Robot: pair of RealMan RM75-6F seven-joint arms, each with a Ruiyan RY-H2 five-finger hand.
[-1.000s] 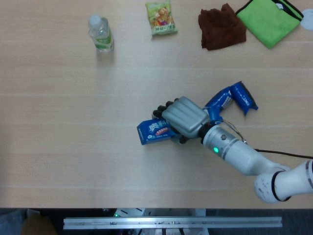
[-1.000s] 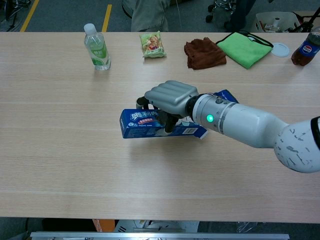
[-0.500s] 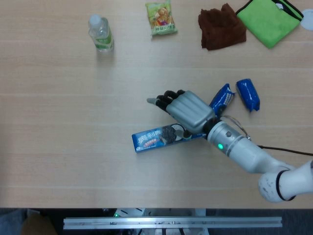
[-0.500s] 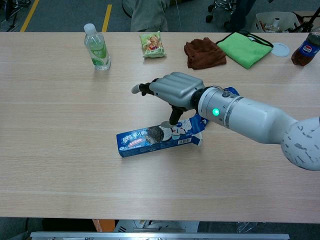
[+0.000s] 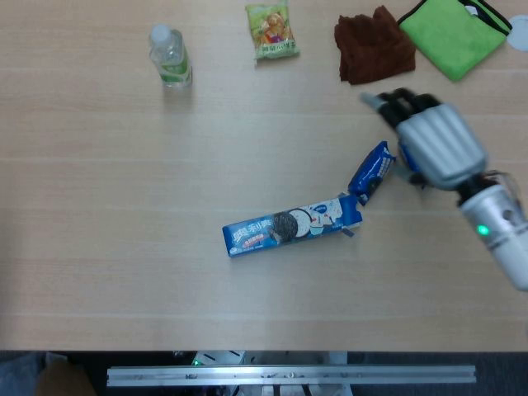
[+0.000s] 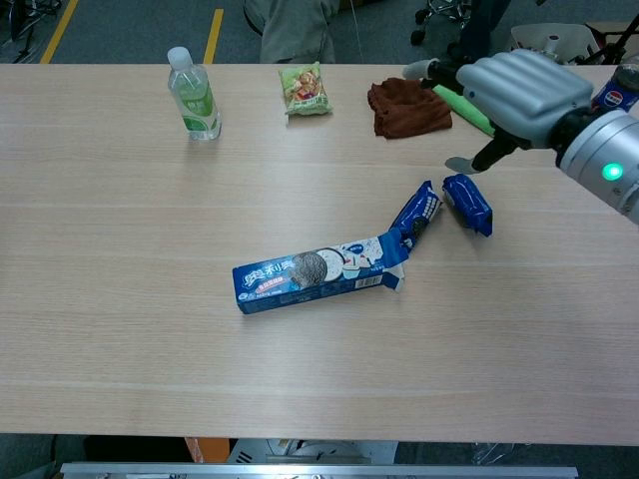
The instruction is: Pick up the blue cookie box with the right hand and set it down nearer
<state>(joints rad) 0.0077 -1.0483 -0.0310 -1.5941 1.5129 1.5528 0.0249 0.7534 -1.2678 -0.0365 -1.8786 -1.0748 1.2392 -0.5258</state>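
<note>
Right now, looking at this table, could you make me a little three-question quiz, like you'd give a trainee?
1. True or false: the right hand is holding the blue cookie box.
2. Which item stands upright at the far left of the table? A) water bottle B) snack bag C) brown cloth
3. Fill in: the green cloth lies right beside the ____ cloth.

Key:
1. False. The box lies flat on the table, and the hand is open above the far right side.
2. A
3. brown
</note>
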